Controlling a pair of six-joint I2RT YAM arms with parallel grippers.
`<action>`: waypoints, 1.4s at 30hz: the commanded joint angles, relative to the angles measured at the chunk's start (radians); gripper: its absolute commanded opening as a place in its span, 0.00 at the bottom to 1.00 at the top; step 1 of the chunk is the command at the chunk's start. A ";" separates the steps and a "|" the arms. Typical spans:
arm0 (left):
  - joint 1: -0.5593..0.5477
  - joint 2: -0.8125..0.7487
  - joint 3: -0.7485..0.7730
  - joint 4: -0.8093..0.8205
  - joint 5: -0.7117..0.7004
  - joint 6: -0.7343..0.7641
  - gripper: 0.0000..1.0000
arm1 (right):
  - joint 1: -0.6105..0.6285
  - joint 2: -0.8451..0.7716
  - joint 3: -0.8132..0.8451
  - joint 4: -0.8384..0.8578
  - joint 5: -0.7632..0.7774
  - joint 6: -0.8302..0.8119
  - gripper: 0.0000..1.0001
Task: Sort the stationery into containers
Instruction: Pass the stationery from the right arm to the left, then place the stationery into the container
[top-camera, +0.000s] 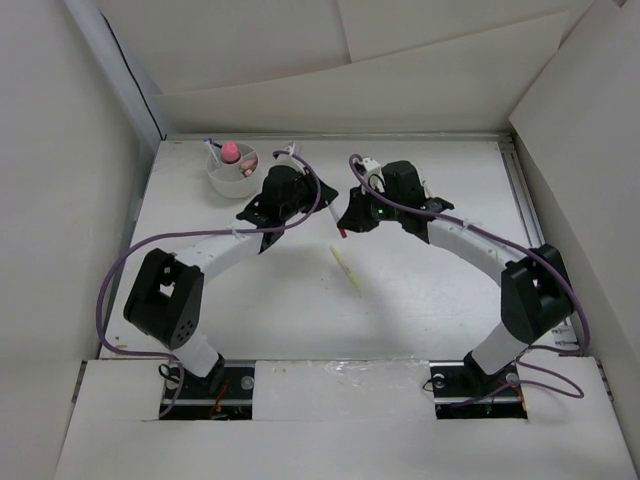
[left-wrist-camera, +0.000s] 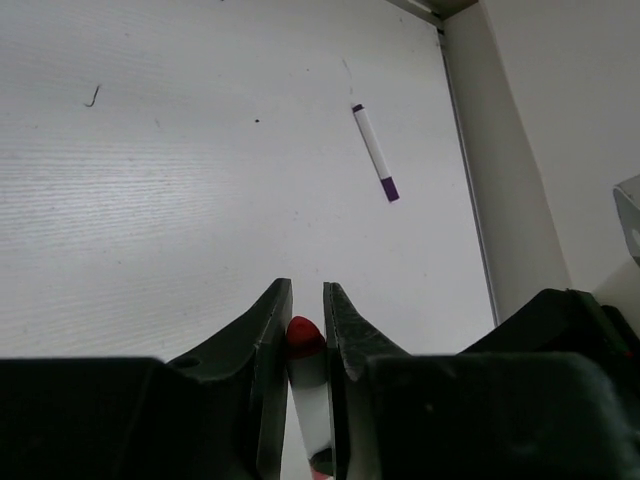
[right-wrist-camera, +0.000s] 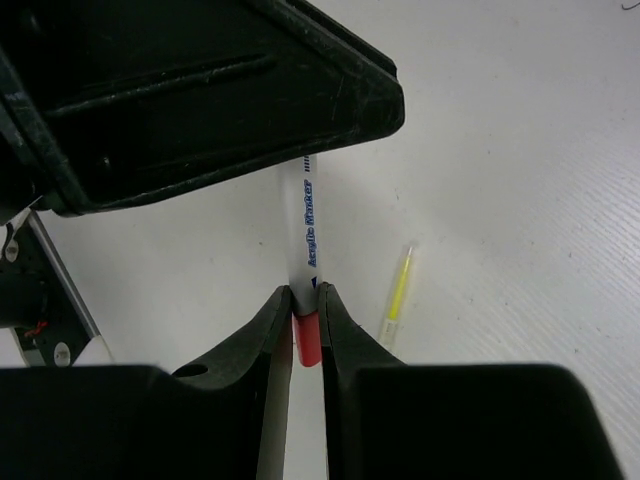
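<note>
Both left pincer (left-wrist-camera: 307, 292) and right pincer (right-wrist-camera: 303, 293) pinch seemingly one red-capped marker (right-wrist-camera: 308, 220), partly hidden.

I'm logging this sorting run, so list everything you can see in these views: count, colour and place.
white cup: one, white, far-left corner of the table.
pink-capped tube: one, pink top, standing in the cup.
purple-capped marker: one, white with purple ends, lying flat on the table.
yellow pen: one, yellow, lying mid-table.
red-capped marker: one, white with red tips, held between both grippers.
left gripper: one, black, shut on the red-capped marker.
right gripper: one, black, shut on its other end.
</note>
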 joint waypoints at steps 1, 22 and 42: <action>0.011 -0.006 0.046 -0.008 -0.070 0.030 0.00 | 0.008 -0.012 0.010 0.048 -0.013 -0.019 0.16; 0.508 0.014 0.394 -0.298 -0.455 -0.030 0.00 | -0.033 -0.087 -0.033 0.077 -0.004 0.001 0.53; 0.576 0.303 0.689 -0.289 -0.697 0.242 0.00 | -0.014 -0.087 -0.033 0.077 0.024 0.001 0.51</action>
